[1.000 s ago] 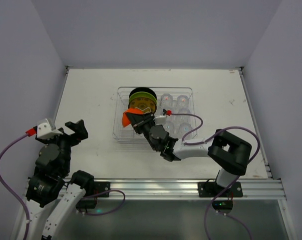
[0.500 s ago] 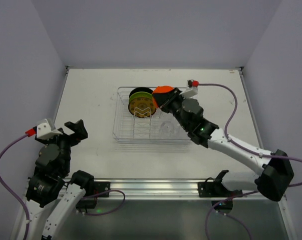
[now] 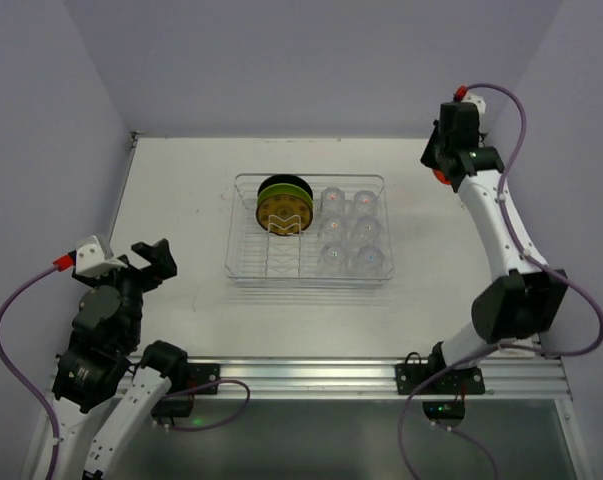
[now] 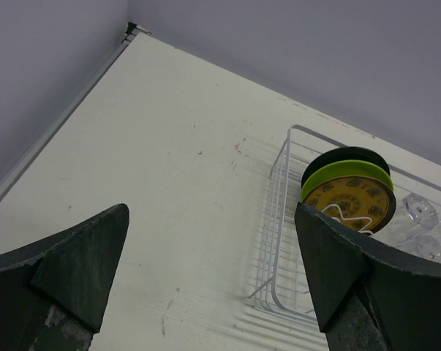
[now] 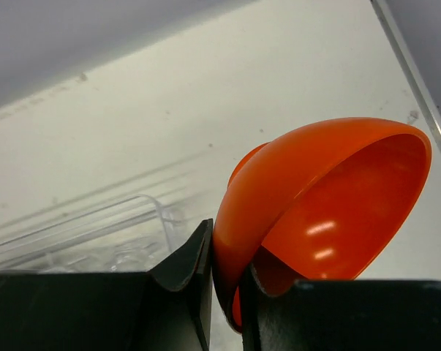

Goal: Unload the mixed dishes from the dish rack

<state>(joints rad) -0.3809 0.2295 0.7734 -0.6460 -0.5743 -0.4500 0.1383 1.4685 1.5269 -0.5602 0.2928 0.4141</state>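
The table (image 3: 181, 180) is a flat, matte white slab, lightly scuffed, with grey walls on three sides.

The dish rack (image 3: 306, 283) sits at the table's centre. It is a clear rectangular plastic tray with low walls, rounded corners, a gridded base and ribbed slots along its left half.

The right arm reaches up and out to the far right corner of the table, well apart from the rack. The left arm stays folded near its base at the near left.

Three round plates stand on edge in the slots at the rack's far left, one just behind another. The rear plate (image 4: 344, 173) is black and the middle one lime-green. The front plate (image 4: 349, 203) has an amber-yellow face with a darker printed pattern.

The orange bowl (image 5: 330, 197) is smooth, glossy plastic and hemispherical. It is tilted with its opening turned sideways, over the table's far right corner. The right gripper (image 5: 229, 256) is nearly closed, pinching the bowl's wall: one dark finger lies on the outside, the other inside the rim.

The left gripper (image 4: 209, 212) is spread wide and holds nothing. Its two dark wedge-shaped fingers frame bare table.

Six small clear cups (image 3: 333, 228) occupy the rack's right half in two columns of three.
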